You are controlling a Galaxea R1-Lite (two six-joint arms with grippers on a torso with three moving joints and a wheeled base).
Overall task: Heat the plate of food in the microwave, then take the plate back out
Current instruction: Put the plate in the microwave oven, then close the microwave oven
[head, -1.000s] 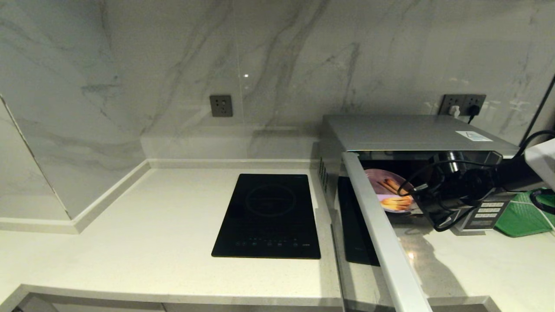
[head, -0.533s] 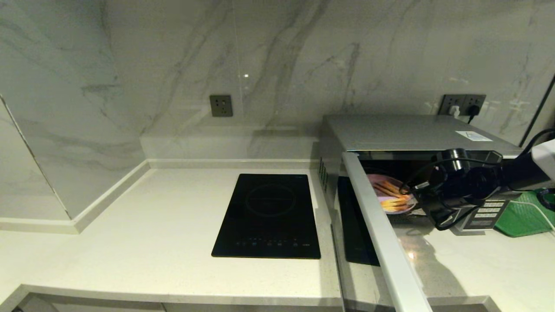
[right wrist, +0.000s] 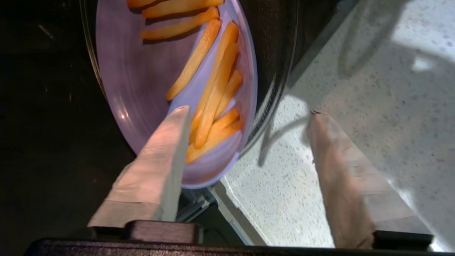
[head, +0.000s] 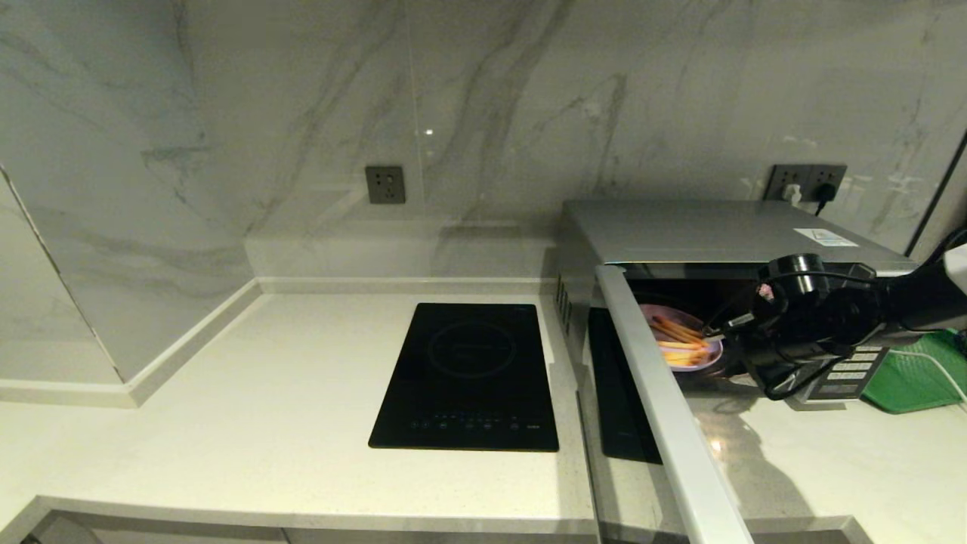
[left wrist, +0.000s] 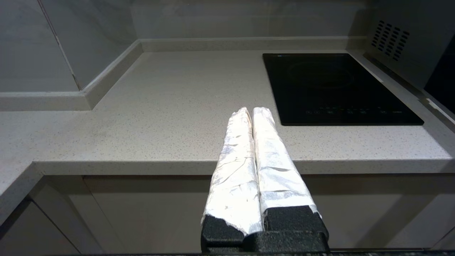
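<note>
Head cam high; wrist cams low, close

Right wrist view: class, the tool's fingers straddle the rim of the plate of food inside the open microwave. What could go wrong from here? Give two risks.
1. The right tool is open with one finger lying over the plate of food, close to the food sticks; closing may pinch or knock them.
2. The plate sits at the front edge of the microwave cavity; a shallow rim grasp could tip it on the way out.

Kitchen: hob (head: 467,375), microwave (head: 710,234), marble countertop (head: 249,408)
</note>
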